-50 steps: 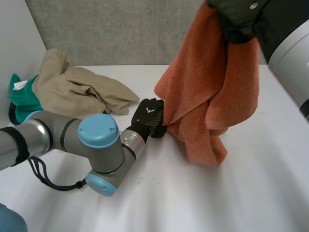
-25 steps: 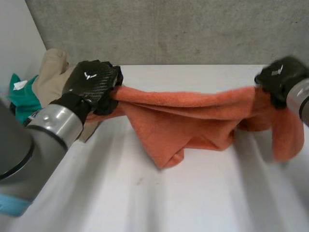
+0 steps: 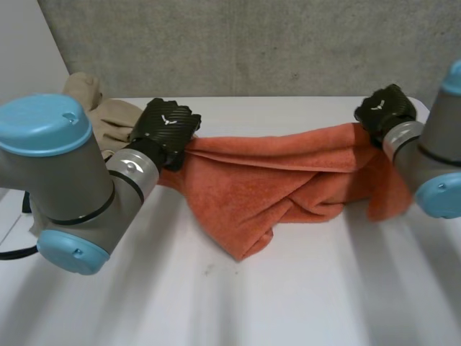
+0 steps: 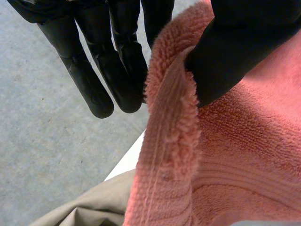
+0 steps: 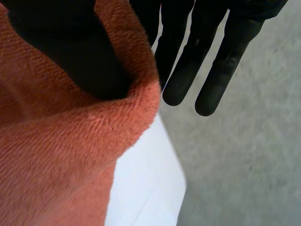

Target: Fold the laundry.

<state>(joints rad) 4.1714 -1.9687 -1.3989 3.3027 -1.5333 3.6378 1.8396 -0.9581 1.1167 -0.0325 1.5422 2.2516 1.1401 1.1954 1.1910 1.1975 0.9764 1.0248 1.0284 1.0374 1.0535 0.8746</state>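
Observation:
An orange towel (image 3: 281,180) is stretched sideways between my two hands above the white table (image 3: 302,295). Its top edge runs taut and its bunched middle sags down to the tabletop. My left hand (image 3: 167,130) grips the towel's left end; in the left wrist view the thumb (image 4: 235,52) pinches the towel's (image 4: 197,169) hemmed edge against the fingers (image 4: 117,70). My right hand (image 3: 385,112) holds the right end, and a flap hangs below it. In the right wrist view the thumb (image 5: 70,52) presses the towel (image 5: 56,155) against the fingers (image 5: 188,66).
A beige garment (image 3: 108,115) lies crumpled at the table's back left, just behind my left hand, and shows below the towel in the left wrist view (image 4: 89,212). A grey wall (image 3: 252,43) backs the table. The table's right edge (image 5: 174,188) lies under my right hand.
A second ago my right hand held the towel high with my left hand at its lower edge. The hands have since spread apart, pulling the towel out sideways and low.

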